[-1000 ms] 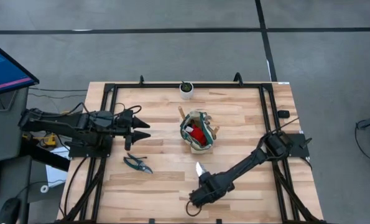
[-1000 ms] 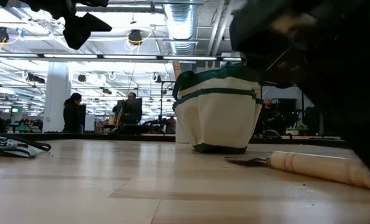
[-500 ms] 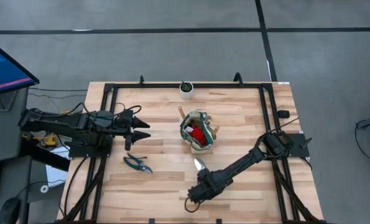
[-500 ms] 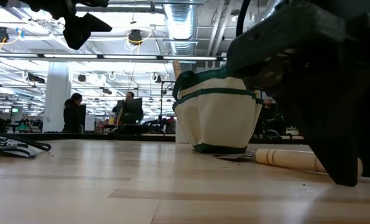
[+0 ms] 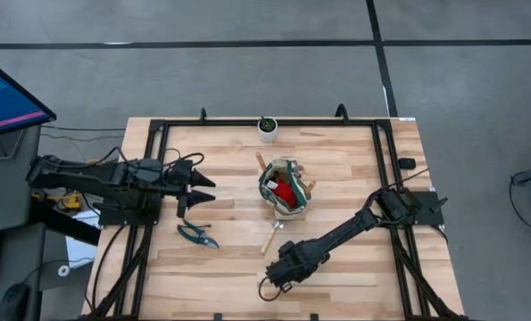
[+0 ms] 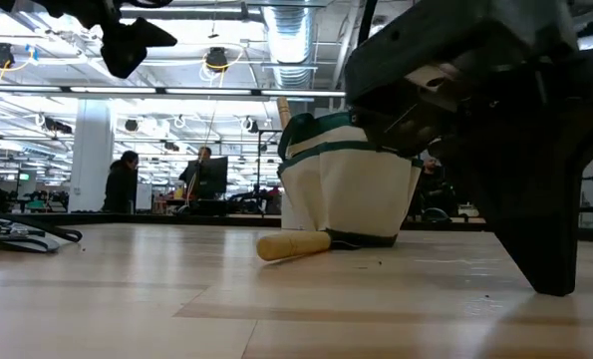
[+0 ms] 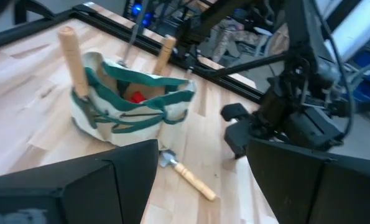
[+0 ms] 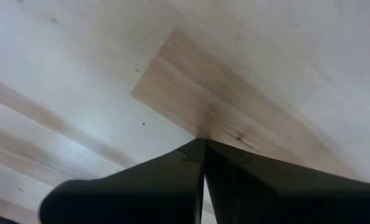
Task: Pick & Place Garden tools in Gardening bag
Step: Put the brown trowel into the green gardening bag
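The cream gardening bag [image 5: 281, 189] with green trim stands mid-table, wooden handles and a red item sticking out of its top. A wooden-handled trowel [image 5: 270, 236] lies flat on the table just near of the bag, its blade at the bag's foot [image 7: 166, 158] and its handle [image 6: 291, 243] free. Dark pruning shears [image 5: 198, 234] lie flat to the left. My right gripper [image 5: 278, 272] points down near of the trowel, shut with nothing between its fingers [image 8: 203, 146]. My left gripper [image 5: 207, 187] hovers open, left of the bag. My right gripper's shut fingertips [image 6: 550, 287] stand down at the bare wood of the table, apart from the trowel. Whether they touch the wood I cannot tell.
A small white pot with a green plant [image 5: 267, 127] stands at the table's far edge. A black frame [image 5: 158, 134] runs round the tabletop. People sit at desks in the room beyond the table's far side.
The trowel has slid out from under my right gripper toward the bag and turned about: its handle now lies free toward the near left, its blade by the bag's foot. My right gripper has shifted slightly toward the table's left edge.
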